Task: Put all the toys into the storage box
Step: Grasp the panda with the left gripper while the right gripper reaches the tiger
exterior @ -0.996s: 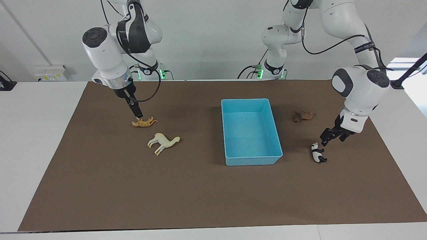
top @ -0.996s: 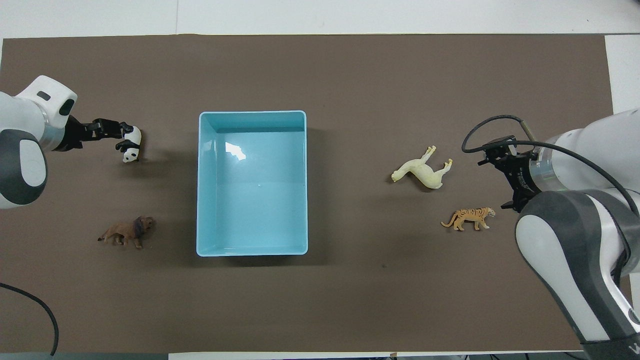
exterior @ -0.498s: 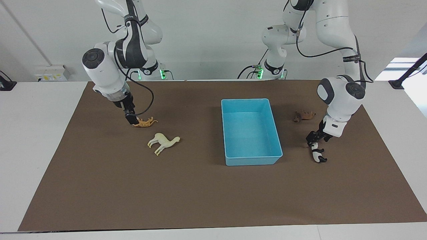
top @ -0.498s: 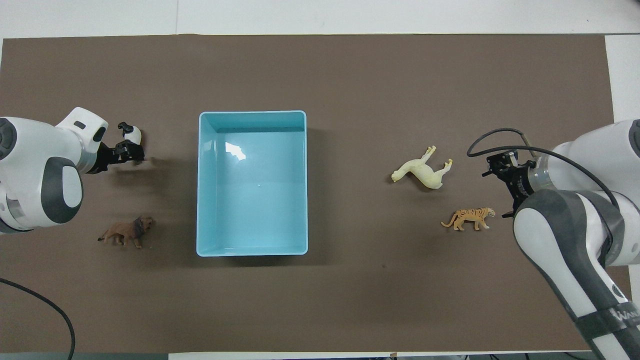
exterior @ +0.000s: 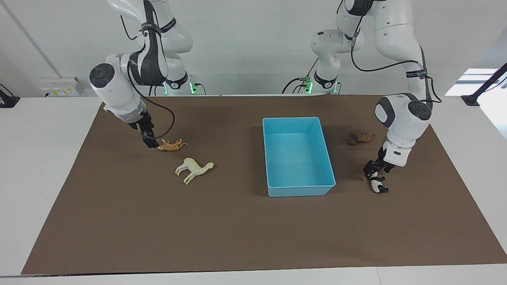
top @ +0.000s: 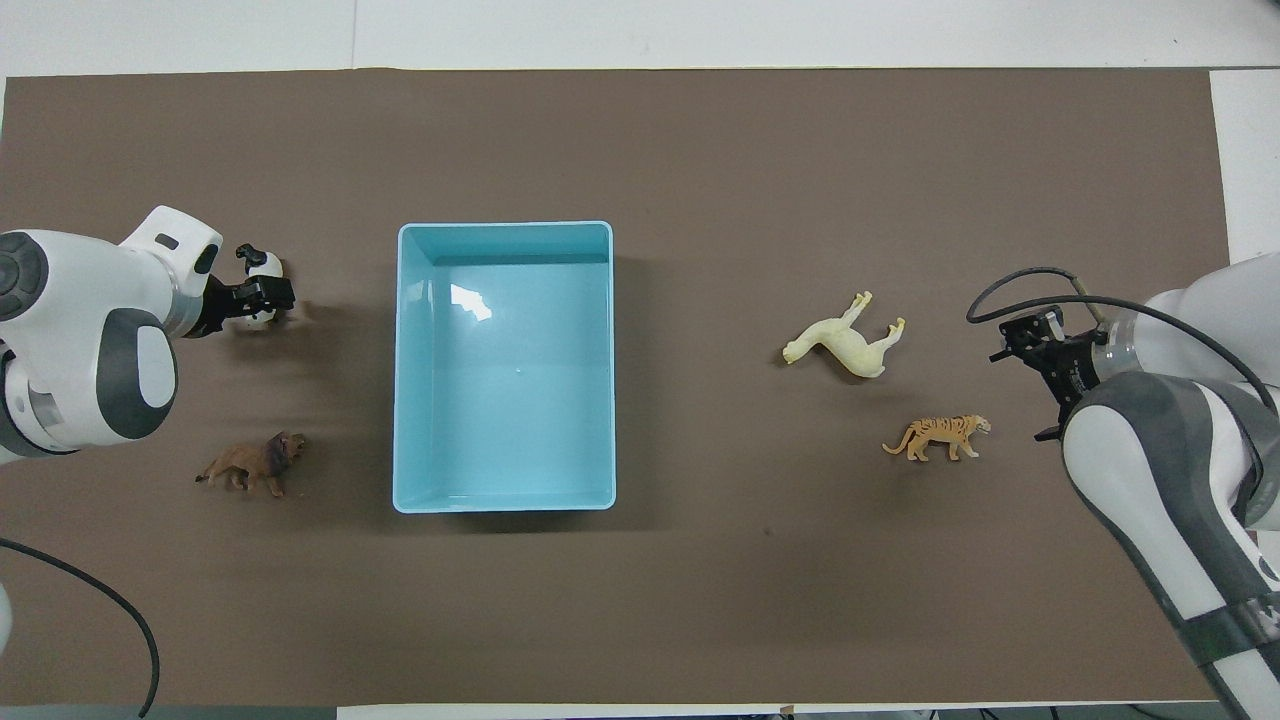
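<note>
Toys, four figurines, none yet in the storage box (exterior: pixel 299 156); entry by view.

Facing view. Storage box: light blue tray, empty, mid-table. Tiger (exterior: pixel 171 145): orange, lying on the mat toward the right arm's end of the table. Llama (exterior: pixel 193 169): cream, on its side, farther from the robots than the tiger and just beside it. Lion (exterior: pixel 360 137): brown, toward the left arm's end. Panda (exterior: pixel 377 183): black and white, farther from the robots than the lion. Right gripper (exterior: pixel 151 143): well above the mat near the tiger's head end, not touching it; whether its fingers stand wide or narrow cannot be told. Left gripper (exterior: pixel 372 171): down over the panda's upper half, jaws apparently spread about the body, not yet pinched.

Overhead view. Left gripper (top: pixel 262 300) covers the panda's (top: pixel 262 272) middle, with both ends showing. Tiger (top: pixel 938 436) lies free beside the right arm's wrist; the right gripper's tip is in plain view. Llama (top: pixel 845 342) and lion (top: pixel 253 463) lie untouched. Storage box (top: pixel 503 232) stands between the two pairs of toys.

Handling note, as judgement: the step is a paired grasp. Each gripper should straddle the narrow torso, settle fully to the mat before closing, then lift straight up so the smooth plastic does not slip. The box walls are low, so a modest lift should clear them. Release should come over the box's middle.
</note>
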You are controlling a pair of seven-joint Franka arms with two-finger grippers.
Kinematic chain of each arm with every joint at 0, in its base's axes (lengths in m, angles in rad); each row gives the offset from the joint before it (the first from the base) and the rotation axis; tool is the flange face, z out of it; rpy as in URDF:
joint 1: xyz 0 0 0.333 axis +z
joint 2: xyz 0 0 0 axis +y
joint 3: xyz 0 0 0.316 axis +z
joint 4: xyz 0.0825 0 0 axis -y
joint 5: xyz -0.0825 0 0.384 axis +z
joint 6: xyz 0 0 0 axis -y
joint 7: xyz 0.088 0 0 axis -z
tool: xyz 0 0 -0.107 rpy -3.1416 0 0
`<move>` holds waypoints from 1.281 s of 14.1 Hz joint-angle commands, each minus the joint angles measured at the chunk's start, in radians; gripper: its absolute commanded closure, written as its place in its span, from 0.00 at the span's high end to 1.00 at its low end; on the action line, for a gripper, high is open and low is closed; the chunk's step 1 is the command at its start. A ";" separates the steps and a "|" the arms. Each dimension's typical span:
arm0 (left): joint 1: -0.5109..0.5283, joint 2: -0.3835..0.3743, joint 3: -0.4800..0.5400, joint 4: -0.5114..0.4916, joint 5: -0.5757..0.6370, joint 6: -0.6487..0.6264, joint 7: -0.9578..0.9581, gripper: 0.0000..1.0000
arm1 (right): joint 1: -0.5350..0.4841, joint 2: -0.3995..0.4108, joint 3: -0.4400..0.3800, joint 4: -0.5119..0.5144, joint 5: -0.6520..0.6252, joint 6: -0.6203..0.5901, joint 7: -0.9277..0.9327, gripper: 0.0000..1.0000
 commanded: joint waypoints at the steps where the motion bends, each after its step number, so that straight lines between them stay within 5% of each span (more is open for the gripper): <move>1: -0.013 0.014 0.009 0.008 0.000 0.005 -0.023 0.70 | 0.035 -0.002 0.006 -0.033 0.014 0.038 0.138 1.00; 3: -0.024 0.012 0.009 0.005 0.000 0.004 -0.025 0.53 | 0.047 0.000 0.005 -0.034 0.014 0.038 0.152 1.00; 5: -0.033 0.012 0.007 0.014 0.000 -0.013 -0.060 0.06 | 0.047 0.000 0.005 -0.040 0.017 0.067 0.163 1.00; 6: -0.040 0.014 0.006 0.025 0.000 -0.025 -0.091 0.00 | 0.047 0.000 0.005 -0.053 0.017 0.084 0.173 1.00; 9: -0.048 0.031 0.006 0.142 -0.011 -0.154 -0.102 0.00 | 0.047 0.015 0.005 -0.079 0.017 0.107 0.183 1.00; 13: -0.094 -0.020 -0.002 0.356 -0.071 -0.505 -0.234 0.00 | 0.047 0.027 0.005 -0.134 0.017 0.140 0.180 1.00; 18: -0.364 -0.049 -0.002 0.314 -0.071 -0.464 -0.663 0.00 | 0.041 0.030 0.005 -0.217 0.017 0.269 0.169 1.00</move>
